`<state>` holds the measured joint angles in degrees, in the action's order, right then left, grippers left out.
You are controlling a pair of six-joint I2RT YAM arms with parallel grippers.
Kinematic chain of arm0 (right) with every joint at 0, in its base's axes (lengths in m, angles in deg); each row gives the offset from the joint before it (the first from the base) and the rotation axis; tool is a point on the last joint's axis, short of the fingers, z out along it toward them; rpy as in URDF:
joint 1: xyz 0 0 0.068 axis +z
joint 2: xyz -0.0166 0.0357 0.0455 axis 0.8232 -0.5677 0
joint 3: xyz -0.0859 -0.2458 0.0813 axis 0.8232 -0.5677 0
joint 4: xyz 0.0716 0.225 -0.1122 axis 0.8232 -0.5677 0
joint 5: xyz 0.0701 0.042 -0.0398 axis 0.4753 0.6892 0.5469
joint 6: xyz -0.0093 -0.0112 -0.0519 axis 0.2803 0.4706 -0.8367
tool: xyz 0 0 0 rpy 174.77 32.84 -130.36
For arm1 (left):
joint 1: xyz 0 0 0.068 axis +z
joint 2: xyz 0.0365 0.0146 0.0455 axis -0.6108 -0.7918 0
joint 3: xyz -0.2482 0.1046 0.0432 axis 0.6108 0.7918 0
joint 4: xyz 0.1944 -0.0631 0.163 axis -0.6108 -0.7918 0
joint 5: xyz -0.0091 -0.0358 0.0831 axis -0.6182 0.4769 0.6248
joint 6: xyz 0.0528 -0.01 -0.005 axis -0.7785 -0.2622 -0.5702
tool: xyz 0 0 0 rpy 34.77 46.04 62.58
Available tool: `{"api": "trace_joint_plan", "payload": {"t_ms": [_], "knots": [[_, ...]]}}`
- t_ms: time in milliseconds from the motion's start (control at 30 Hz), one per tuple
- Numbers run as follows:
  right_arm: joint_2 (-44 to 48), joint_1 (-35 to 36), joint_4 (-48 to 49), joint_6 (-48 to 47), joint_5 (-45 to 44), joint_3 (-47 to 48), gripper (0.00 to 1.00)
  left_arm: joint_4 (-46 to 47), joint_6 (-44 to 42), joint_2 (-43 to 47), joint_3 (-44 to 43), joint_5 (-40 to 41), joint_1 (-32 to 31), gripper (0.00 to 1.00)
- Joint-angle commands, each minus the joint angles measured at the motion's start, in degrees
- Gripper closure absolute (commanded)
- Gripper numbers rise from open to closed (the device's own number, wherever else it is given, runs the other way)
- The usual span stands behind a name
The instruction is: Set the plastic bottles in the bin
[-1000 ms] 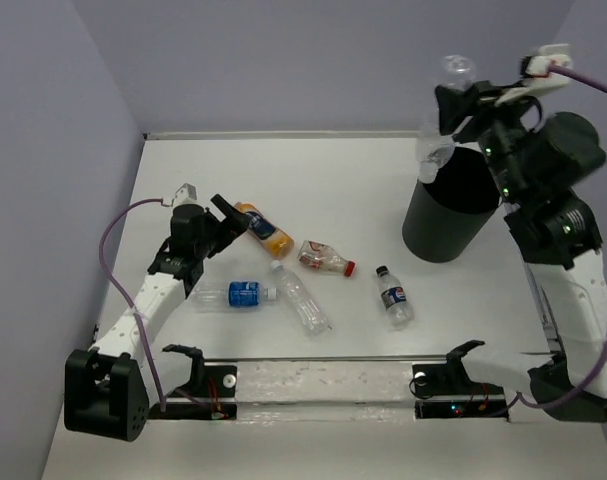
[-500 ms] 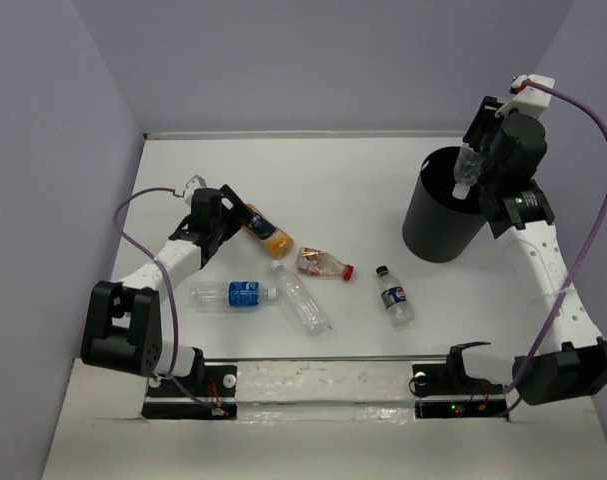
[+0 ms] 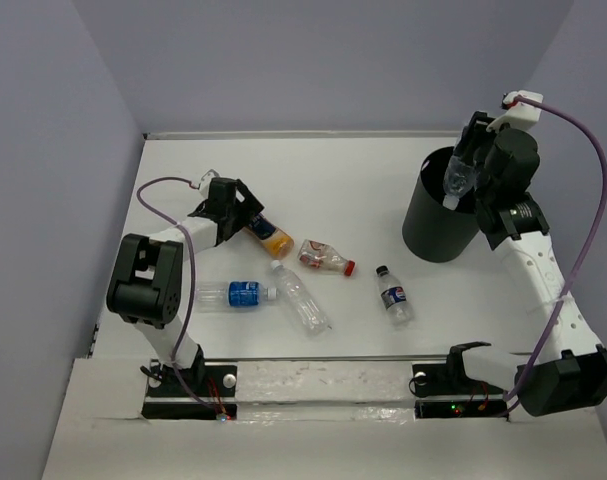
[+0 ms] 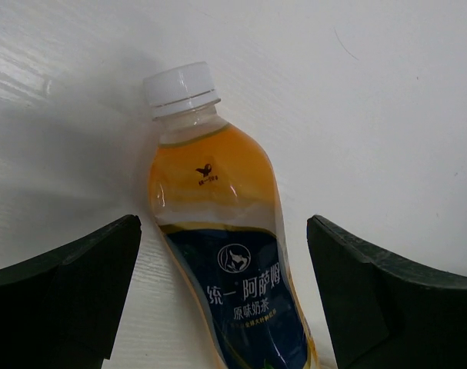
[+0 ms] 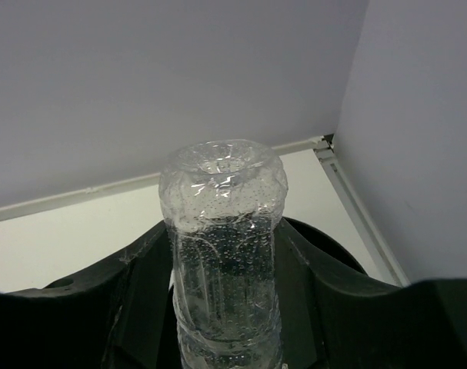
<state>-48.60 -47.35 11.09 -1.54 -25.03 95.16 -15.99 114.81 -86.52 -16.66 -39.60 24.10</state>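
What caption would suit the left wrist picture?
The left arm's open fingers flank an orange-drink bottle lying on the white table.

Black bin (image 3: 433, 238), orange-and-navy bottle (image 4: 218, 231), blue-labelled bottle (image 3: 238, 294), red-capped bottle (image 3: 325, 259), clear bottle (image 5: 221, 254), white table (image 3: 363, 180)

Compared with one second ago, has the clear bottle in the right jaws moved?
Yes. The clear bottle has come down toward the bin, now hanging over its opening.

right claw (image 3: 467, 160) holds bottle (image 3: 456, 186) over bin (image 3: 433, 232)
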Motion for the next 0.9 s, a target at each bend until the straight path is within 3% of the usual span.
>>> {"api": "trace_joint_plan", "payload": {"t_ms": [0,167,267,300,333,400,500,667,867], "knots": [[0.6,-0.1,2.8,0.5,-1.0,-1.5,0.45,1.6,0.6,-2.1,-3.8,1.4,-0.3,0.01],[1.2,-0.1,-0.5,0.9,1.1,-0.3,0.17,2.0,0.6,-3.4,-5.1,2.7,-0.3,0.07],[0.1,-0.1,-9.1,2.8,4.4,4.2,0.15,2.0,0.5,-3.9,-5.7,3.3,-0.3,0.16],[0.2,-0.1,-11.1,3.6,8.3,5.0,0.15,1.8,0.3,-4.0,-6.0,3.5,-0.3,0.28],[0.4,-0.1,-13.8,4.9,10.4,5.4,0.15,1.6,0.2,-4.1,-6.0,3.7,-0.3,0.32],[3.0,-0.1,-14.6,5.9,14.5,3.5,0.15,2.0,0.0,-3.6,-5.9,4.3,-0.2,0.45],[6.1,-0.1,-15.0,7.1,18.4,0.9,0.14,2.0,-0.7,-2.8,-5.7,5.3,-0.3,0.51],[12.1,-0.1,-16.7,10.3,27.6,-3.0,0.14,2.0,-2.4,0.0,-6.4,6.0,-0.3,0.75],[17.8,-0.1,-17.3,11.4,30.3,-9.4,0.14,-0.1,-3.4,-2.1,-7.5,6.2,-0.3,0.73]]}}
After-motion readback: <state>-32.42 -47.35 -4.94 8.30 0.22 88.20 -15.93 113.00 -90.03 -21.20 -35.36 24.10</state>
